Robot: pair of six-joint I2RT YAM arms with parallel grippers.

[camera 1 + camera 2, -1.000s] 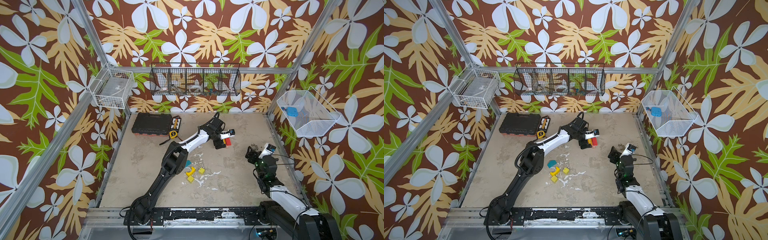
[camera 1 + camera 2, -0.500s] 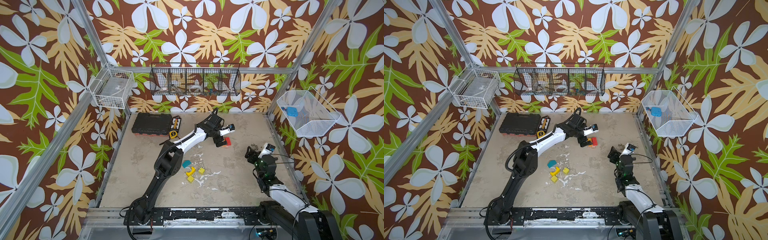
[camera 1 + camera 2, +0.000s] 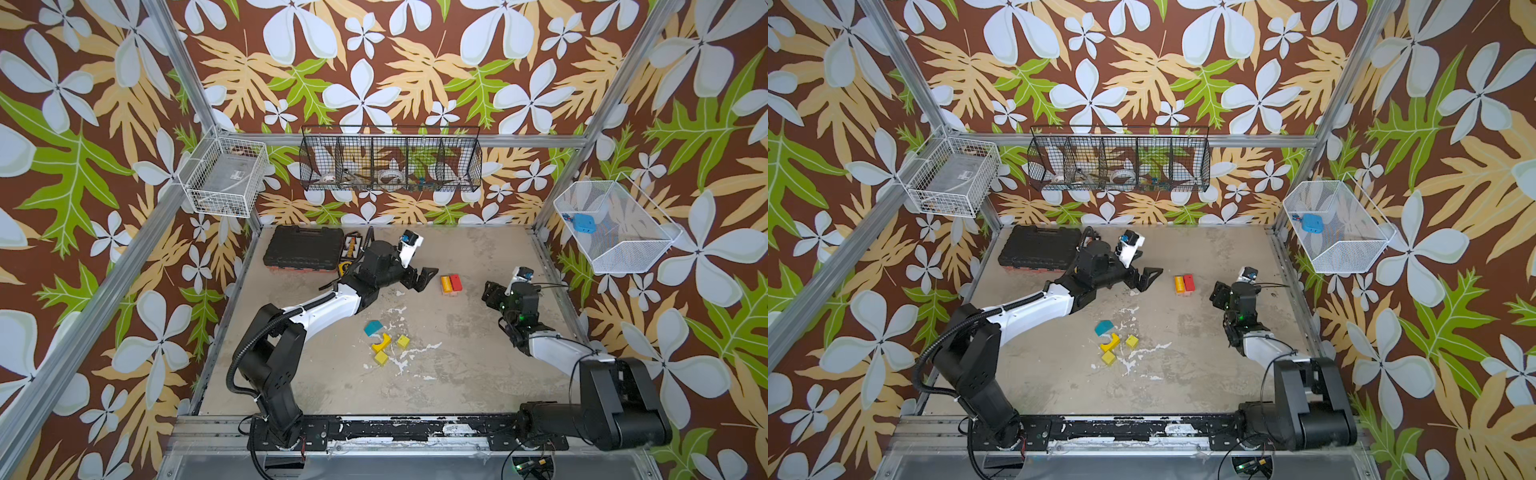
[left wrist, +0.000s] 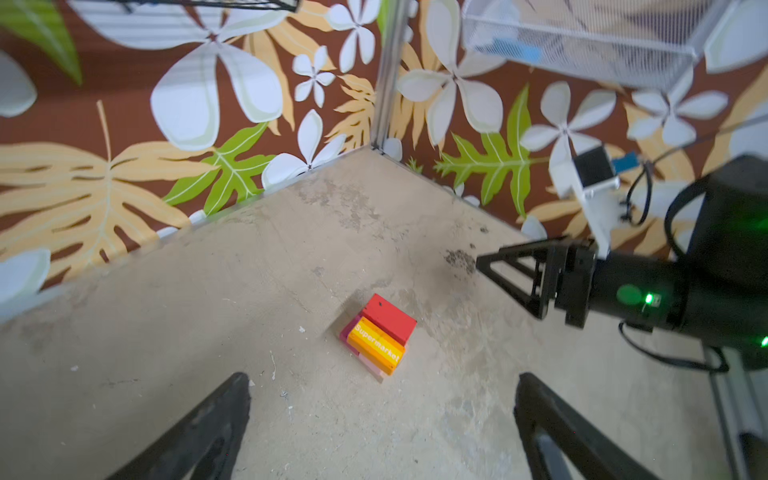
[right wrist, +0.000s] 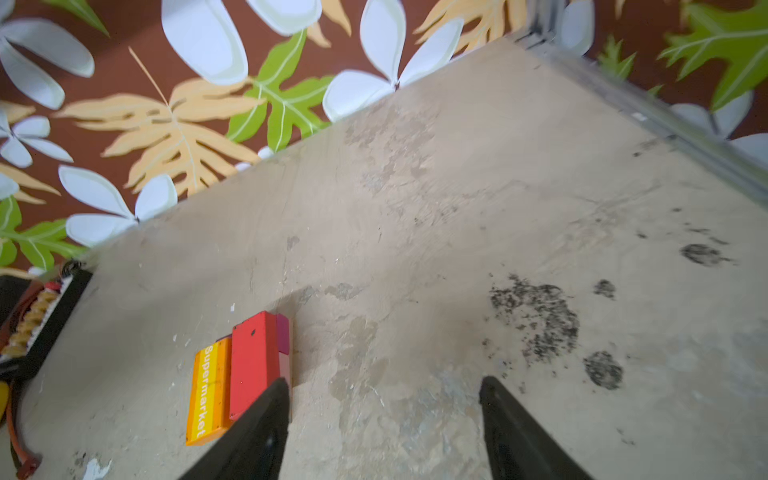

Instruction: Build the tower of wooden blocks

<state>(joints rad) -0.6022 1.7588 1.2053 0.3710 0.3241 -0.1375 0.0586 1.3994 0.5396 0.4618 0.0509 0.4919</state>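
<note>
The tower (image 3: 451, 284) (image 3: 1184, 284) is a low stack: an orange block printed "Supermarket" (image 4: 376, 345) and a red block (image 4: 388, 318) lie side by side on a pink and magenta base. My left gripper (image 3: 424, 279) (image 4: 383, 380) stands open and empty just left of it, not touching. My right gripper (image 3: 492, 293) (image 5: 384, 382) hovers open to the stack's right, with bare floor between its fingers. Loose wood blocks lie nearer the front: a teal piece (image 3: 372, 328), a yellow arch (image 3: 381, 343) and two yellow cubes (image 3: 403, 341).
A black tool case (image 3: 299, 251) and a yellow tape measure (image 3: 344, 269) sit at the back left, behind my left arm. Wire baskets hang on the walls: white at the left (image 3: 226, 183), black at the back (image 3: 390, 160), white at the right (image 3: 615, 232).
My left gripper has drawn back to the left, away from the stack, which now shows in full. The right arm has moved a little toward the stack.
</note>
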